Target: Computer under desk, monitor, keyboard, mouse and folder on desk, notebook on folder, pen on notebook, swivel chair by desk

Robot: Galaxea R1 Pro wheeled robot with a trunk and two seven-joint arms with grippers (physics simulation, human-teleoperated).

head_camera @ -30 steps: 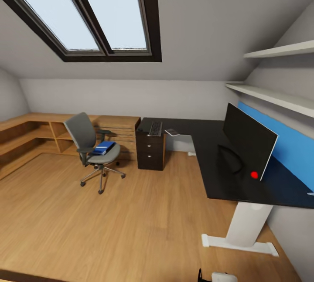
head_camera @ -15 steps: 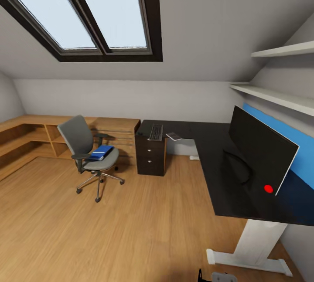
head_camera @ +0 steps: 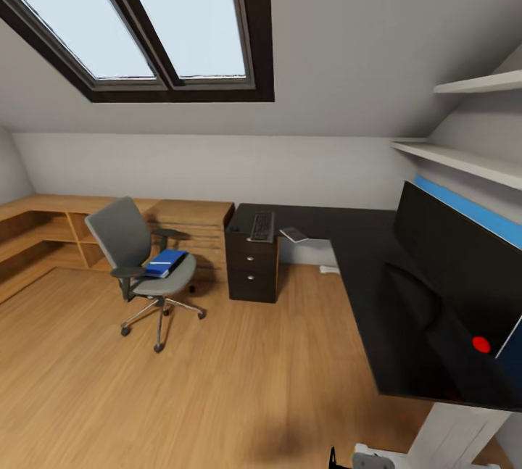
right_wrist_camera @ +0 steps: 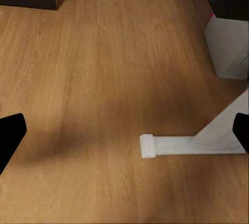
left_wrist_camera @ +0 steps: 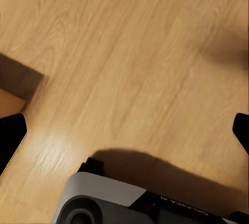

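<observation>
The robot is rolling in, so the chair (head_camera: pixel 148 266) with the folder (head_camera: pixel 164 263) on its seat sits well ahead of both hands. I'd say it should stop squarely at the seat's open front, clear of the armrests, before reaching. The monitor (head_camera: pixel 464 273) stands on the surface (head_camera: pixel 362 251); the keyboard (head_camera: pixel 261 226) lies at its far end. The left hand (left_wrist_camera: pixel 124 133) and right hand (right_wrist_camera: pixel 124 138) hang spread over bare floor (head_camera: pixel 232 382), holding nothing.
</observation>
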